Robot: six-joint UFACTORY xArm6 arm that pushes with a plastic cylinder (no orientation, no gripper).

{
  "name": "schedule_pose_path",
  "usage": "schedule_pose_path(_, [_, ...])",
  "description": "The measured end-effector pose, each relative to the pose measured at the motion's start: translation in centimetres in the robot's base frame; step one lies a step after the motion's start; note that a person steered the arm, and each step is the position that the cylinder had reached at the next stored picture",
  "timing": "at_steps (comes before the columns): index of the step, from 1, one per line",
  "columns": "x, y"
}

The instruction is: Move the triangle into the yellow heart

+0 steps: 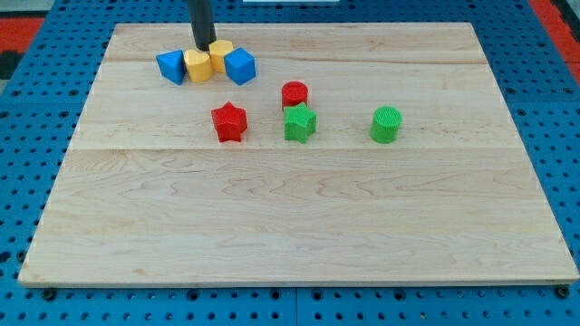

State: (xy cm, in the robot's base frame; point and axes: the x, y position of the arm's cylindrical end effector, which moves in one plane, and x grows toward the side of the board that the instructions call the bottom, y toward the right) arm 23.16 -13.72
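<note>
The rod has no jaws to open or close; its tip (204,47) sits at the view's top left, touching or just behind the two yellow blocks. Those form a tight row with two blue ones: blue triangle (170,67), yellow heart (198,66), second yellow block (221,53), blue cube (240,66). Farther right on the board (290,226) stand a red star (229,122), red cylinder (294,94), green star (300,122) and green cylinder (386,125)
</note>
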Motion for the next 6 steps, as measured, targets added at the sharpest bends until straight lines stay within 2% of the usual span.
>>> schedule_pose_path(1, [-1.5, -9.8])
schedule_pose_path(2, [3.2, -15.8])
schedule_pose_path(3, [6.5, -13.3])
schedule_pose_path(4, [5.9, -7.0])
schedule_pose_path(5, [5.7, -3.9])
schedule_pose_path(6, [5.8, -9.3])
